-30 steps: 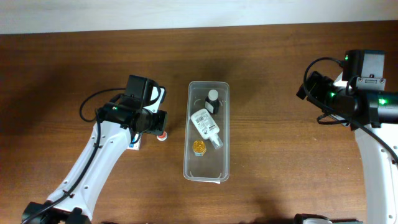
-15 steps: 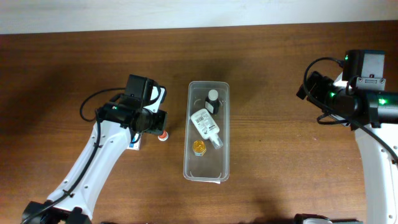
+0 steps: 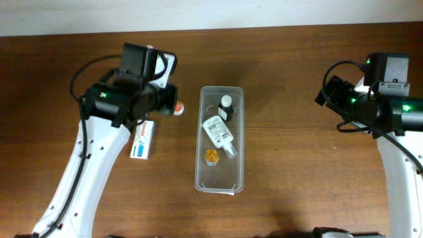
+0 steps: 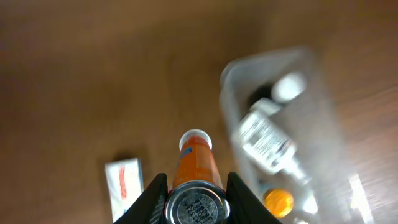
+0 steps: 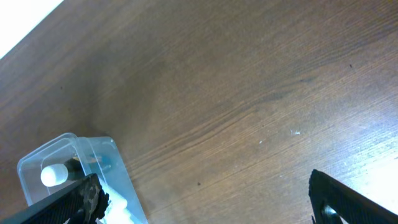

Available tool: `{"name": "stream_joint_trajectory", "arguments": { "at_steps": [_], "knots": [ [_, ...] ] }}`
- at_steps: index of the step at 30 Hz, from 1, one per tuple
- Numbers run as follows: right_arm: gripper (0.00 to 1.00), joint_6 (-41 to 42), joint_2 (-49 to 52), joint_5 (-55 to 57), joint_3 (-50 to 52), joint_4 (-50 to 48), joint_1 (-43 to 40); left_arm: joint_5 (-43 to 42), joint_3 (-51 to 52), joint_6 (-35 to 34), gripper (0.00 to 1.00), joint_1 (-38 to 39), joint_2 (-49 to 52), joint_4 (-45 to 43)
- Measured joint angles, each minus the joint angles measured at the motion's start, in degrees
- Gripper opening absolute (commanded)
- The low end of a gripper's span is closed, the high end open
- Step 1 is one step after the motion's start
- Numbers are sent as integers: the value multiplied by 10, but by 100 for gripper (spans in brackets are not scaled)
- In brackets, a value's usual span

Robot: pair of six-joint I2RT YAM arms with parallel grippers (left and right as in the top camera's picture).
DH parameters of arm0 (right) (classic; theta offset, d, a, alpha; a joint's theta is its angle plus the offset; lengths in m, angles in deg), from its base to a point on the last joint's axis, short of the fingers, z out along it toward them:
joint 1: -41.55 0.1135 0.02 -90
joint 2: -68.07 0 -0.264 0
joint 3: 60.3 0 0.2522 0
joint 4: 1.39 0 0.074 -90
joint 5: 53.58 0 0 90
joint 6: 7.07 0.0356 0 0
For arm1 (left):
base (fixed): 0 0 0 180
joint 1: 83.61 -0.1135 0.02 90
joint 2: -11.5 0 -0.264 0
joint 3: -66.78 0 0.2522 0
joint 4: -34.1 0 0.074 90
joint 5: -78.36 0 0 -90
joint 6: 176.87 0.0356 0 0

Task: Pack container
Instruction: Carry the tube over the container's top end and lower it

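Observation:
The clear rectangular container (image 3: pixel 236 142) stands mid-table and holds a dark bottle with a white cap (image 3: pixel 226 107), a labelled white bottle (image 3: pixel 218 132) and a small yellow-capped jar (image 3: pixel 211 157). My left gripper (image 3: pixel 173 104) is shut on an orange tube with a white cap (image 4: pixel 196 163), held above the table just left of the container (image 4: pixel 233 102). My right gripper (image 5: pixel 205 199) is open and empty at the far right, high over bare table; the container's end shows at its left (image 5: pixel 37 158).
A small white box with red and blue print (image 3: pixel 142 139) lies flat on the table left of the container, below the left arm; it also shows in the left wrist view (image 4: pixel 123 183).
My left gripper has lifted the orange tube off the table and moved it up and away from the white box. The box is now uncovered. The right arm has not moved.

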Motion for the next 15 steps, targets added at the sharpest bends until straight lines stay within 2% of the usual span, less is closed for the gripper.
{"name": "stream_joint_trajectory", "arguments": {
  "at_steps": [3,9,15],
  "knots": [
    [98,0,0,0,0,0,0,0,-36,0,11,29,0,-6],
    [98,0,0,0,0,0,0,12,-42,0,11,95,6,-11],
    [98,0,0,0,0,0,0,33,-42,0,11,123,64,-24]
  ]
}}
